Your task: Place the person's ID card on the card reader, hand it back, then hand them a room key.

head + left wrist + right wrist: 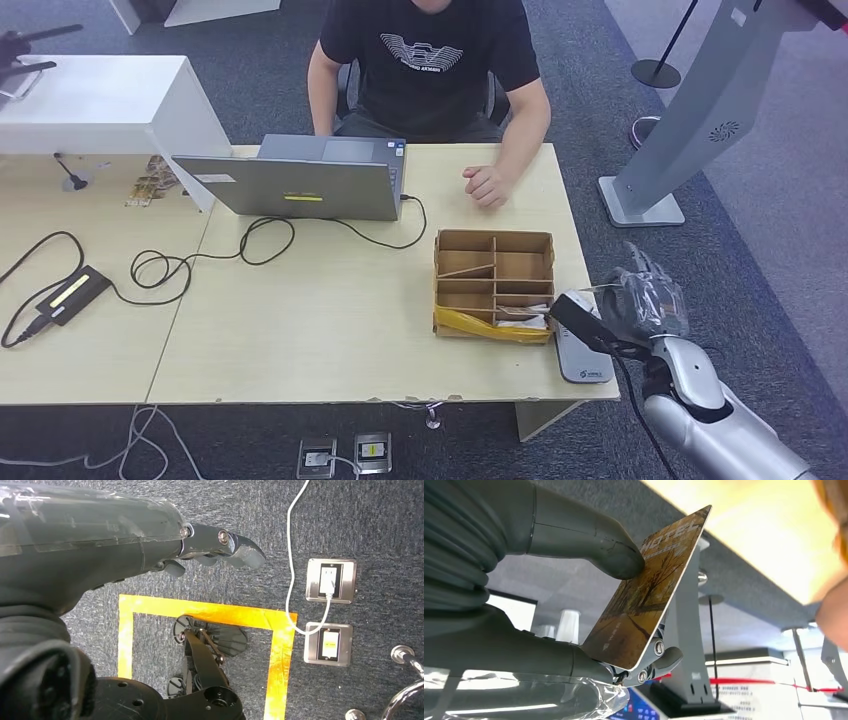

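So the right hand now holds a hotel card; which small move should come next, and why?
Probably carry the card forward toward the person's hand. The right hand pinches it at the table's right edge beside the card reader, while the person's hand rests on the far side.

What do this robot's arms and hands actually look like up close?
The right arm is smooth silver metal with a black cable running along it. The right hand and left hand have thick grey thumbs, darker fingers with small screws, and clear plastic wrapping.
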